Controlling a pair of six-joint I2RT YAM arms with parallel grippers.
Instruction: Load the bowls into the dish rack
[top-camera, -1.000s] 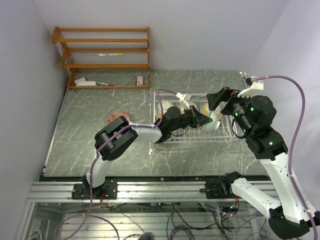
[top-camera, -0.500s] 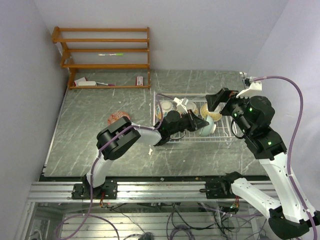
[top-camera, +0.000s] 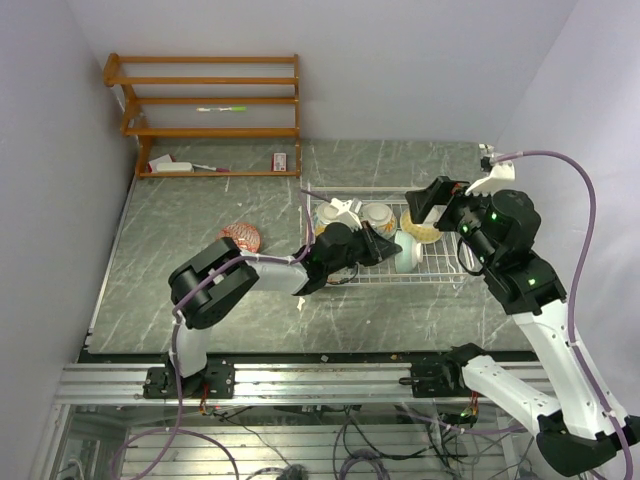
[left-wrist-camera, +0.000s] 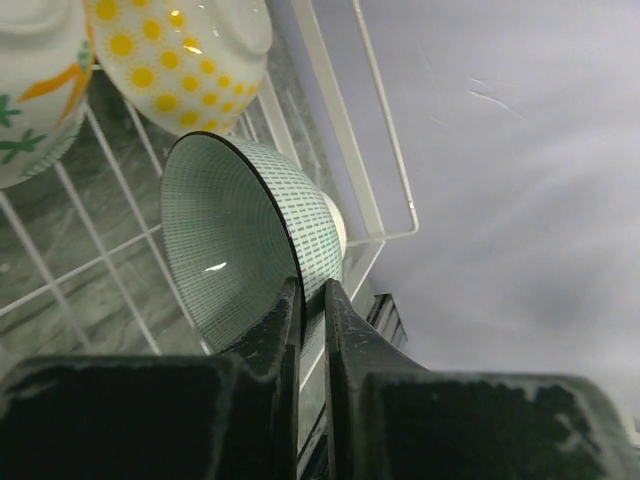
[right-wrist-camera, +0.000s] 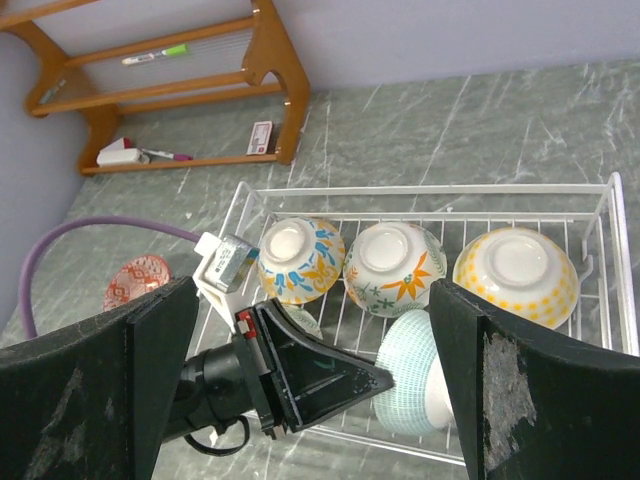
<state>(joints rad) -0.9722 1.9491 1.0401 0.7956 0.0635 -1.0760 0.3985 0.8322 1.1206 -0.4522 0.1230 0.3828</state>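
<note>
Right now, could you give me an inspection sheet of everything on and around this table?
Surface: grey marbled table.
Job's things: white wire rack holds three patterned bowls upside down and a teal bowl on edge; reddish bowl outside, on the table.
Clutter: marker and small items on the wooden shelf.
Grippers: left gripper pinches the teal bowl's rim; right gripper open over the rack.
Cables: purple cable along each arm; wires below the near edge.
Surroundings: plain walls.

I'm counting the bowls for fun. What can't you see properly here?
- Right wrist view: the left gripper hides part of the rack, perhaps a bowl.
- Right wrist view: the red bowl is partly behind a finger of the right gripper.
- Left wrist view: the teal bowl's bottom edge sits behind the fingers.
</note>
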